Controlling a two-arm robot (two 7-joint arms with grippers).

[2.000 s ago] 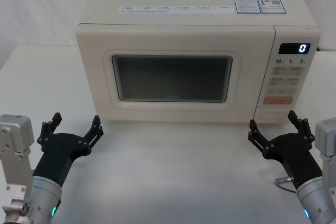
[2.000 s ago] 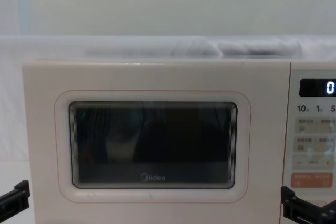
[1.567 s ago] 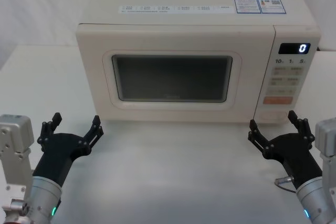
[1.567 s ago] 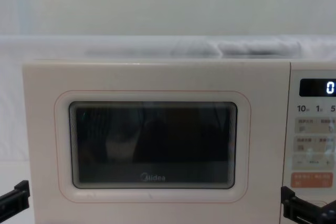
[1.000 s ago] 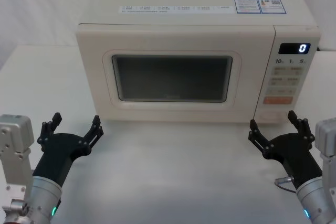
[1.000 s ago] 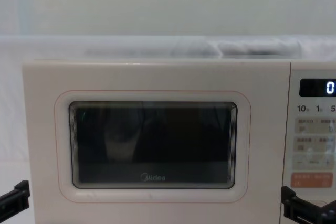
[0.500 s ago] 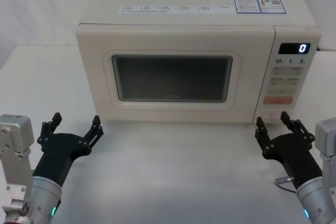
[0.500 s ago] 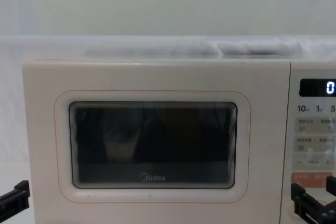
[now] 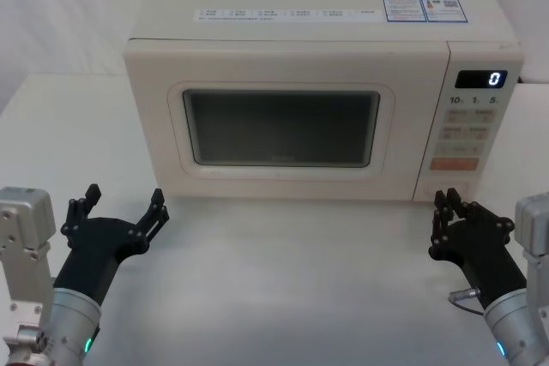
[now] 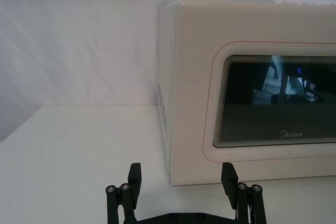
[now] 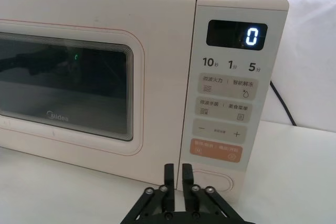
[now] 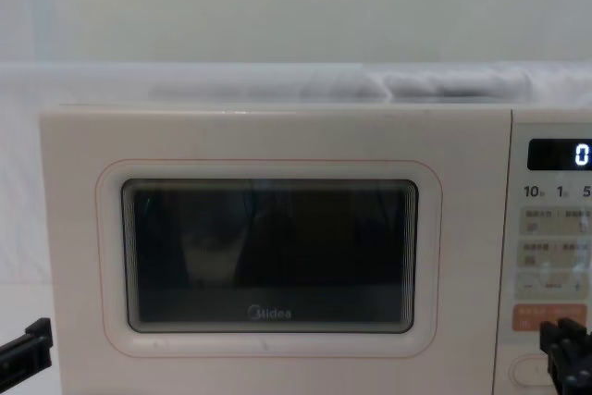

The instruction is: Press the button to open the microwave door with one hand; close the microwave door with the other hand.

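While the microwave door (image 9: pixel 279 130) sits flush and shut against the microwave (image 9: pixel 317 40), the step in hand is the first one: getting the right gripper (image 9: pixel 449 212) onto the button (image 11: pixel 212 182). Its jaws are drawn together, the two tips almost touching, which suits a poke better than a pinch. In the right wrist view the button lies just ahead of the jaws and a little to one side of their line, at the foot of the control panel (image 11: pixel 231 103), directly under the orange key (image 11: pixel 216 150) (the one to avoid). The jaw tips are near the panel but apart from it; nothing is pressed.

The left gripper (image 9: pixel 120 212) rests low over the tabletop (image 9: pixel 283 280), its jaws spread wide and gripping nothing, with the door's lower hinge-side corner ahead of them and well apart.

My reading is that the next move calls for a short forward push of the right jaws, nudged sideways so the closed tips land on the pill-shaped button rather than on the seam between door and panel. The left jaws seem placed to meet the door once it swings out, then push it back until it latches.
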